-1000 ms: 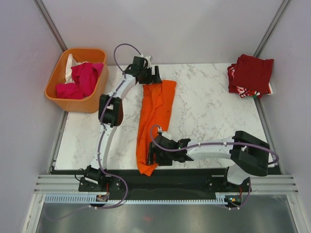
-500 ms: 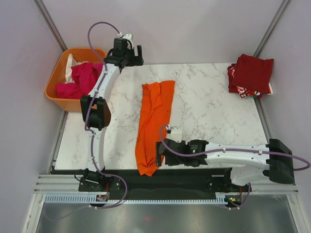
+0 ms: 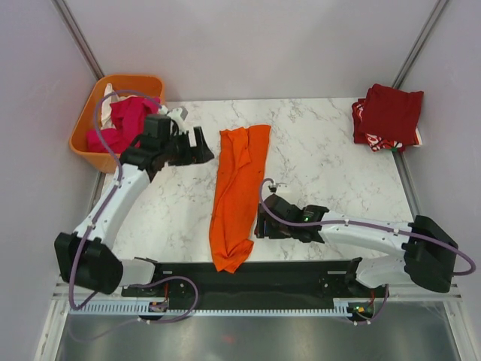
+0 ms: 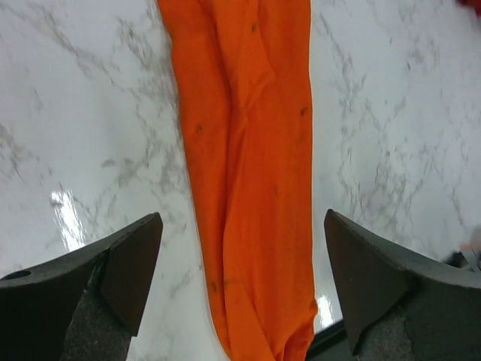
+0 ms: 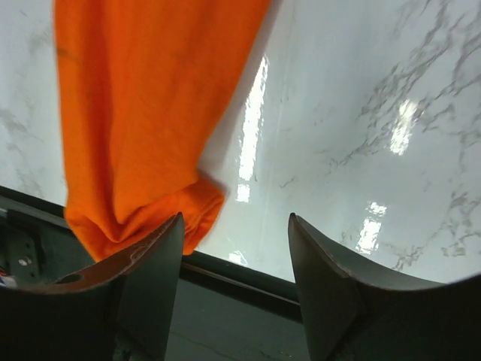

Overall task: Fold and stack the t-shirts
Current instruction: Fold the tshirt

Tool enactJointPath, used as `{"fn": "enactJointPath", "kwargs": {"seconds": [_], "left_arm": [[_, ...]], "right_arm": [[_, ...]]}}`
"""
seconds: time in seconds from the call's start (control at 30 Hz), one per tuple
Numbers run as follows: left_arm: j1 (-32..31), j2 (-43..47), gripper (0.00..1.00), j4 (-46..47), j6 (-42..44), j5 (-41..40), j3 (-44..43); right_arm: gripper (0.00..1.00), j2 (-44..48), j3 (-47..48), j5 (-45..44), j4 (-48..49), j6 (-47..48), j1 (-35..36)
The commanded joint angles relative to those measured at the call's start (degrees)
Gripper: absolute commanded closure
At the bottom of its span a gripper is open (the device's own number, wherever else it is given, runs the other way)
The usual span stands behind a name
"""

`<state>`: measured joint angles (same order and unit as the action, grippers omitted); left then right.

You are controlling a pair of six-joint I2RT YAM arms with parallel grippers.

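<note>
A bright orange t-shirt (image 3: pixel 239 195) lies folded into a long narrow strip down the middle of the marble table, and its lower end hangs over the near edge. My left gripper (image 3: pixel 201 147) hovers just left of the strip's far end, open and empty. Its wrist view looks down the orange t-shirt (image 4: pixel 248 150) between the spread jaws of the left gripper (image 4: pixel 242 218). My right gripper (image 3: pixel 261 224) sits at the strip's lower right edge, open, holding nothing. In the right wrist view the right gripper (image 5: pixel 235 218) is over bare table, and the orange t-shirt (image 5: pixel 135 113) is to its left.
A folded stack of dark red and red-and-white t-shirts (image 3: pixel 387 114) rests at the table's back right corner. An orange plastic basket (image 3: pixel 81 128) off the back left corner holds a magenta t-shirt (image 3: pixel 124 124) and a white one (image 3: pixel 109 98). The black front rail (image 3: pixel 248 274) borders the near edge.
The left arm swung from the back near the basket forward, to the left of the shirt's far end. The right gripper shifted a little right, off the shirt's lower end.
</note>
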<state>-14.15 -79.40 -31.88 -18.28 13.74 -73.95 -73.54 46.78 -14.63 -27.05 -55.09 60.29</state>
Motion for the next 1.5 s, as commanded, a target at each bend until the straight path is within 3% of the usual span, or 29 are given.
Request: {"fn": "enactJointPath", "kwargs": {"seconds": [0.0, 0.3, 0.57, 0.63, 0.67, 0.77, 0.8, 0.9, 1.1, 1.33, 1.43, 1.47], "left_arm": [[-0.9, 9.4, 0.05, -1.3, -2.5, 4.6, 8.6], [-1.2, 27.2, 0.05, -6.6, -1.6, 4.5, 25.8], [-1.6, 29.0, 0.05, -6.6, -3.9, 5.8, 26.8], [-1.6, 28.6, 0.05, -6.7, -3.9, 5.8, 26.8], [-1.6, 28.5, 0.05, -6.8, -3.9, 5.9, 26.8], [-1.7, 28.7, 0.05, -6.6, -3.9, 5.7, 26.9], [-1.8, 28.9, 0.05, -6.6, -3.9, 5.6, 26.9], [-1.8, 29.1, 0.05, -6.7, -4.0, 5.6, 26.8], [-1.9, 29.5, 0.06, -10.6, -5.8, 4.1, 25.7], [-2.1, 29.3, 0.06, -15.8, -6.0, 4.8, 24.1], [-2.2, 29.2, 0.06, -17.0, -6.0, 5.1, 22.8], [-2.2, 29.2, 0.06, -17.2, -6.1, 5.4, 22.4]], "right_arm": [[0.35, -3.1, -5.2, 8.2, 12.3, -1.0, 0.4], [0.37, -13.0, -4.6, 9.4, 18.1, -1.0, 1.4], [0.39, -16.1, -4.5, 9.8, 19.7, -2.5, 3.7], [0.43, -16.5, -4.5, 10.1, 20.3, -3.1, 4.0], [0.46, -16.7, -4.5, 10.1, 20.4, -3.2, 4.4], [0.67, -15.9, -5.2, 9.7, 20.2, -3.8, 5.3], [0.79, -15.4, -5.8, 9.5, 19.8, -4.0, 5.4], [1.0, -12.4, -6.5, 7.3, 16.0, -4.9, 6.7], [1.0, -2.5, -9.1, -0.1, 3.6, -13.7, 14.9], [1.0, 6.1, -14.4, -4.8, 0.0, -31.1, 30.5], [0.89, 4.3, -11.2, -6.3, -2.7, -32.2, 35.3], [0.66, 3.5, -8.6, -6.6, -5.3, -32.2, 36.2]]}}
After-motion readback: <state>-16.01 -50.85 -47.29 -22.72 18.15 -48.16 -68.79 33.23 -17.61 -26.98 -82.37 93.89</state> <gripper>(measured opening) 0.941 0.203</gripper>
